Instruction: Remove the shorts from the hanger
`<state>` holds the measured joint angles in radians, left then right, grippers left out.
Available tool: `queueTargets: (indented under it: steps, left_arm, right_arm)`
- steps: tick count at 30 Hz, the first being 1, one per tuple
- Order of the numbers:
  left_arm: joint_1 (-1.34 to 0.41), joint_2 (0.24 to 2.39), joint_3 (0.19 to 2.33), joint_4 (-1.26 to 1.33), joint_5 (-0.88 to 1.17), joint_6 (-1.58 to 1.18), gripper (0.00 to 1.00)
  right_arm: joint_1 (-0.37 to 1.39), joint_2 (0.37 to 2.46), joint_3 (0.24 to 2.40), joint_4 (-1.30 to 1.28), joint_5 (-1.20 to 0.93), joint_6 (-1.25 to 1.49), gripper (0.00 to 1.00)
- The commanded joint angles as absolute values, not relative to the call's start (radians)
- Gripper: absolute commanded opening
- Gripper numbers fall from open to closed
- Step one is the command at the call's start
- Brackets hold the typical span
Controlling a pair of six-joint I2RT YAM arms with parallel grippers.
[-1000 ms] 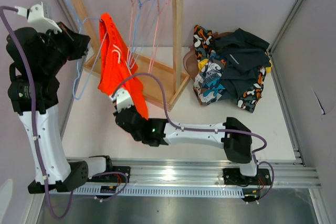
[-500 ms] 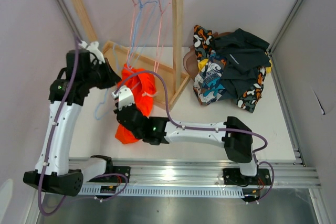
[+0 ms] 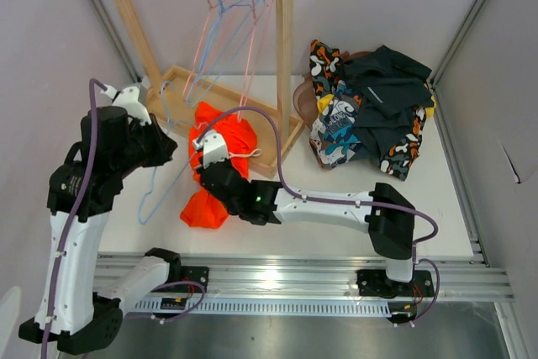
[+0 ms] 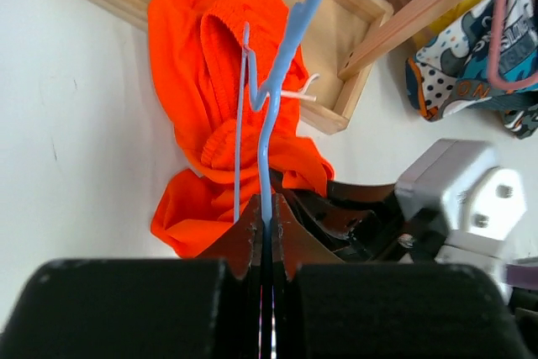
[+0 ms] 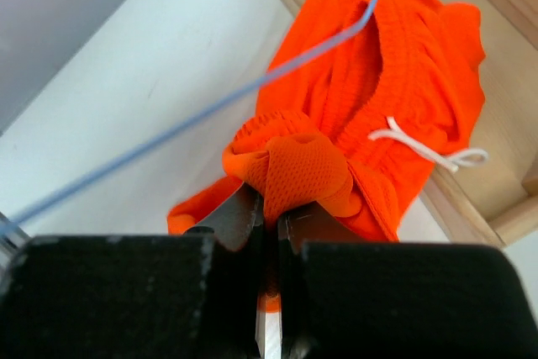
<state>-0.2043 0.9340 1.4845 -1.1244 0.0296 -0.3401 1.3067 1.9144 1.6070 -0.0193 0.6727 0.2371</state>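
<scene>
Separation step: left gripper clamps the hanger, right gripper pinches the shorts; next, draw them apart.

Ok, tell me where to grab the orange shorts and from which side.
Take the raised mesh fold beside the waistband, from the near side. It stands up off the crumpled orange shorts, thin enough to pinch; the right gripper is shut on it. Avoid the loose white drawstring and the blue hanger in the left gripper.
</scene>
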Motion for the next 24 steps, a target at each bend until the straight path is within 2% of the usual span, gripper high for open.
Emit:
queueTargets:
  steps: [1, 6, 9, 16, 24]
  left_arm:
    - [-0.25, 0.965, 1.609, -1.138, -0.073, -0.328, 0.0]
    - [-0.252, 1.055, 1.762, -1.137, -0.271, -0.235, 0.0]
    - [-0.252, 1.141, 1.867, -1.123, -0.313, -0.203, 0.0]
    - [-0.25, 1.299, 1.921, -0.861, -0.319, -0.138, 0.0]
    - [-0.226, 1.477, 2.085, -0.707, -0.144, -0.088, 0.0]
  right_arm:
    - [1.319, 1.807, 1.54, 0.018, 0.726, 0.271, 0.0]
    - [1.345, 1.746, 1.413, 0.021, 0.736, 0.33, 0.0]
    - [1.377, 1.732, 1.376, 0.015, 0.761, 0.35, 0.0]
    - [1.407, 1.707, 1.321, 0.003, 0.778, 0.388, 0.0]
    - [1.396, 1.606, 1.195, 0.014, 0.793, 0.408, 0.0]
